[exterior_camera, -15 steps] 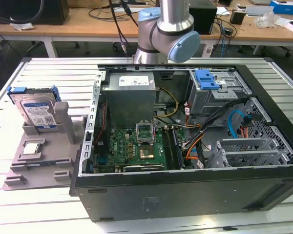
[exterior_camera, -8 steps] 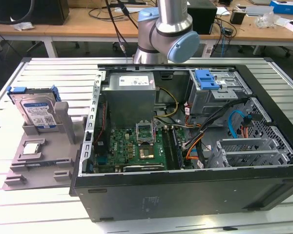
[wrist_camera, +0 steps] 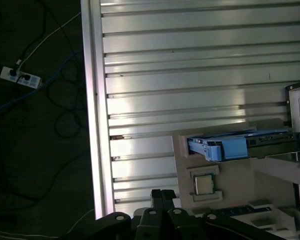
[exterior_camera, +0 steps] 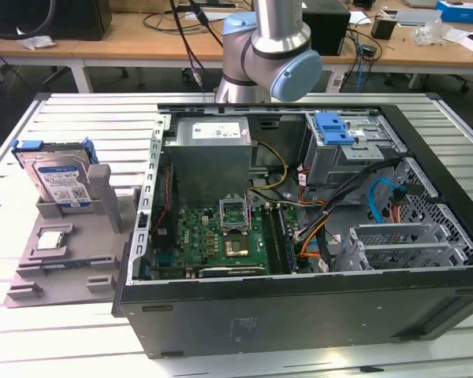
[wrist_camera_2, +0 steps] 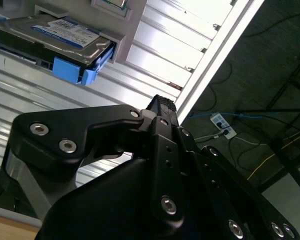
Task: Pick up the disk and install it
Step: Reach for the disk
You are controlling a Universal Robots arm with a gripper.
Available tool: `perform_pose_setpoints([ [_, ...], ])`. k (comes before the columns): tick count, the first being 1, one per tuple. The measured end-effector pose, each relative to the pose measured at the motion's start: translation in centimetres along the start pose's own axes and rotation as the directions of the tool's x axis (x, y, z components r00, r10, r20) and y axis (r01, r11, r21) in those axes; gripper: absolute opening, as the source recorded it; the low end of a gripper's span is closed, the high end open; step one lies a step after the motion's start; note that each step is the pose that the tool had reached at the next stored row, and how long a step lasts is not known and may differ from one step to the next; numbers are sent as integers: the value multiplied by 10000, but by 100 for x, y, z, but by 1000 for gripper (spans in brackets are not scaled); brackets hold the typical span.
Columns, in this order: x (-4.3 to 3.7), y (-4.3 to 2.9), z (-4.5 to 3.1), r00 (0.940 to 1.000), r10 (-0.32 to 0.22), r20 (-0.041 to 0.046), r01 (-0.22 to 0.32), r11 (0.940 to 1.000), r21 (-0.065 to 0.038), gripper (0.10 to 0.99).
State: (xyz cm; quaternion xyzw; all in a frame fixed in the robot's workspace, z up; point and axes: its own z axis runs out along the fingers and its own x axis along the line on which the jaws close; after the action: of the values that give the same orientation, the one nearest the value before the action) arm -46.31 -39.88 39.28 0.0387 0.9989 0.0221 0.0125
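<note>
A silver tubular robot arm (exterior_camera: 274, 49) with grey joint housings and pale blue end caps stood upright at the upper edge of the exterior view. It ended in a bent joint cluster, one cap facing the exterior view's right. The black metal two-finger gripper (wrist_camera: 162, 195) showed in both wrist views; its fingertips (wrist_camera_2: 162, 104) apparently lay drawn together, linkage folded.
</note>
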Motion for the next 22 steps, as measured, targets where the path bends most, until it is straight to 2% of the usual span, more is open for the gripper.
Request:
perform_pose_setpoints([
  [1,-12,0,1,10000,-2,1,2,10000,1,102],
  [3,-164,13,5,10000,1,-2,-1,10000,4,102],
  [8,-370,28,11,10000,0,-7,0,10000,4,102],
  [11,-532,41,14,10000,0,-9,0,10000,5,102],
  [17,-698,54,19,10000,0,-11,0,10000,5,102],
  [19,-793,61,22,10000,1,-13,-1,10000,5,102],
  [22,-886,68,24,10000,1,-17,-1,10000,5,102],
])
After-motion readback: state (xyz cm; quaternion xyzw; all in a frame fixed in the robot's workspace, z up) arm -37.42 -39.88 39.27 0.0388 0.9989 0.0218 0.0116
